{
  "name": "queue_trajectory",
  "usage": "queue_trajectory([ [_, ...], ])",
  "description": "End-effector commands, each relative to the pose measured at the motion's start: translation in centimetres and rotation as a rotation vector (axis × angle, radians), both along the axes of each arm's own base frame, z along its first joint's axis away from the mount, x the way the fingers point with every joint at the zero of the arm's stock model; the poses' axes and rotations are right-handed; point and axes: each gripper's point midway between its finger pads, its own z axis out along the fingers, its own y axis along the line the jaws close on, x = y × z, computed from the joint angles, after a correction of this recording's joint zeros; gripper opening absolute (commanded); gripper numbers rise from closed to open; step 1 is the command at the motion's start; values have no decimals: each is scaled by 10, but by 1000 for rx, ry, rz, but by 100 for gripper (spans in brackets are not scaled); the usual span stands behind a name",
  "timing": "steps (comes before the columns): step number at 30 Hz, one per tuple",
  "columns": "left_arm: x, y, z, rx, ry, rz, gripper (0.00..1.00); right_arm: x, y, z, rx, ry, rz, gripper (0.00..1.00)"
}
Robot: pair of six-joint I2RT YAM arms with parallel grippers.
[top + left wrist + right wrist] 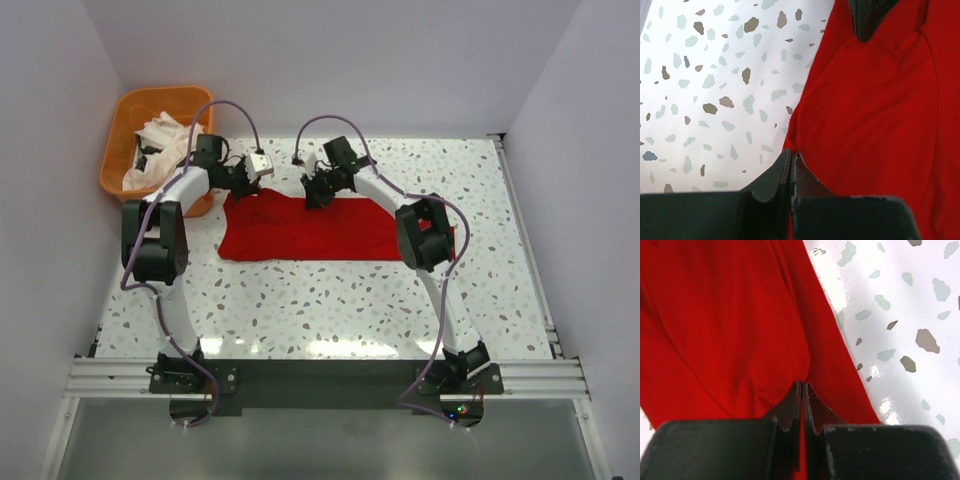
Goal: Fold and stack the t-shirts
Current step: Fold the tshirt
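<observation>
The red t-shirt (305, 230) lies spread on the speckled table (330, 300), partly folded. My left gripper (240, 190) is shut on its far left edge; the left wrist view shows the jaws pinching the red cloth (875, 115) at the hem. My right gripper (313, 197) is shut on the shirt's far edge near the middle; the right wrist view shows red cloth (730, 320) between the closed jaws. White t-shirts (160, 145) lie crumpled in the orange basket (125, 110) at the far left.
The orange basket stands just left of my left arm. Purple walls close the table on the left, back and right. The right arm's elbow (420, 235) hangs over the shirt's right end.
</observation>
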Motion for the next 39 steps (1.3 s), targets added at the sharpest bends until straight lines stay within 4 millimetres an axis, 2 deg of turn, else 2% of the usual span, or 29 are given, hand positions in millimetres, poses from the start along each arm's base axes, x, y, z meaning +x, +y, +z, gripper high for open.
queue_trajectory([
  [1,2,0,22,-14,-74,-37,0,5,7,64,85,-122,30,0],
  [6,-8,0,30,1,-132,-77,0,-4,5,78,90,-156,49,0],
  [17,-38,8,33,13,-197,-149,0,-37,5,75,45,-169,147,0],
  [23,-65,8,20,40,-177,-237,0,-59,1,67,11,-181,230,0],
  [27,-90,13,-2,105,-187,-333,0,-78,-3,60,-11,-160,288,0],
  [29,-98,16,-6,144,-204,-377,0,-87,-2,61,-12,-157,336,0],
  [30,-103,18,-10,165,-197,-386,6,-92,-3,60,-13,-147,353,2],
  [32,-107,23,-9,182,-200,-396,7,-106,-7,61,-14,-118,399,17],
  [33,-106,24,-6,184,-204,-392,11,-112,-11,61,-23,-94,409,24],
  [34,-106,23,-3,177,-203,-390,16,-113,-12,64,-26,-94,411,35],
  [36,-101,33,7,154,-188,-356,28,-114,-12,70,-28,-95,416,41],
  [39,-99,34,16,134,-169,-327,32,-106,-14,81,-34,-96,371,41],
])
